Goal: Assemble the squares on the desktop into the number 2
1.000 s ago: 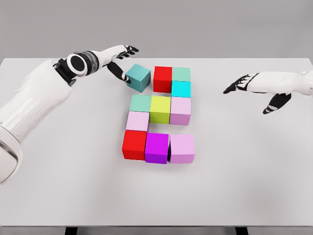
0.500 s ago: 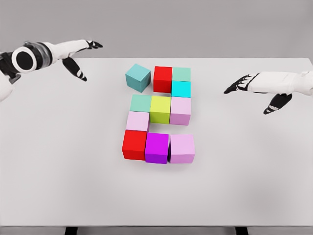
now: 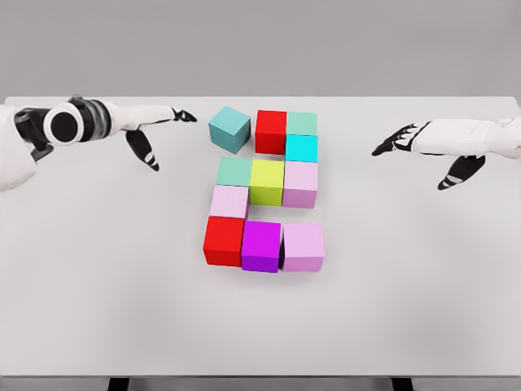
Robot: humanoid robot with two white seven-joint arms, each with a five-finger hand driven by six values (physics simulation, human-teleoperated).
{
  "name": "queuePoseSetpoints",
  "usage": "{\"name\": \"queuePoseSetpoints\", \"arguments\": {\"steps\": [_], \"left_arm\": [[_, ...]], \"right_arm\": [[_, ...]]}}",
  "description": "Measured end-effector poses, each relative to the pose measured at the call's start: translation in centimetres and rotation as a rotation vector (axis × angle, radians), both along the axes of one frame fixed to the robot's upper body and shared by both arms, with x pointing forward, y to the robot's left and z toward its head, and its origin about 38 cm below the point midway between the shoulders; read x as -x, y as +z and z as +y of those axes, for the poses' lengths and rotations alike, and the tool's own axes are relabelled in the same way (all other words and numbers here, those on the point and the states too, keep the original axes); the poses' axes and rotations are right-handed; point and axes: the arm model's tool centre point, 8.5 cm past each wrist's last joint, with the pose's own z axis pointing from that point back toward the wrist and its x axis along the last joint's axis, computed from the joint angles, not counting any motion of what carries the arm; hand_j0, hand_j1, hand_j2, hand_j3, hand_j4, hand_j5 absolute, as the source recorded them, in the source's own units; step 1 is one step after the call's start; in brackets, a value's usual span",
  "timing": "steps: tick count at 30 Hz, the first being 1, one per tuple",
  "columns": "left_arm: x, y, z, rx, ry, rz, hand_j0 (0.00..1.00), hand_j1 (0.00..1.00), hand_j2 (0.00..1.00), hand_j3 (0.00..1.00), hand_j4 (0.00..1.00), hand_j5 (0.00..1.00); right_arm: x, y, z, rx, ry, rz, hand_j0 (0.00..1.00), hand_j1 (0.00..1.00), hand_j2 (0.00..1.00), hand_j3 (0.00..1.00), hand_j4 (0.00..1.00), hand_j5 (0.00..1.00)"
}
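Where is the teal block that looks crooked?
In the head view, the teal block sits at the top left of the block figure, turned at an angle, right beside the upper red block and above the green block.

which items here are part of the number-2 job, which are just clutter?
Part of the job:
- teal cube, turned askew at top left of the shape
- ten other cubes, packed into the figure
- left hand, open, near the teal cube

Not in play:
- right hand, open, off to the side
- table; no stray objects visible

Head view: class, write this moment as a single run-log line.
left hand: open, holding nothing, left of rotated teal cube | right hand: open, idle | figure 2: teal cube askew beside red cube
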Motion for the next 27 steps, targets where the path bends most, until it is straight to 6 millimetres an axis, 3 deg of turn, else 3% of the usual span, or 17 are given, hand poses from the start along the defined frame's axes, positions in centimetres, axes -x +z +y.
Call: {"name": "queuePoseSetpoints", "arguments": {"steps": [27], "left_arm": [[0.4,-0.6,-4.2,0.027,-0.080,0.011,1.00,1.00,1.00,1.00,1.00,1.00]], "right_arm": [[0.0,0.0,0.1,-0.001,0.001,0.000,1.00,1.00,1.00,1.00,1.00,1.00]]}}
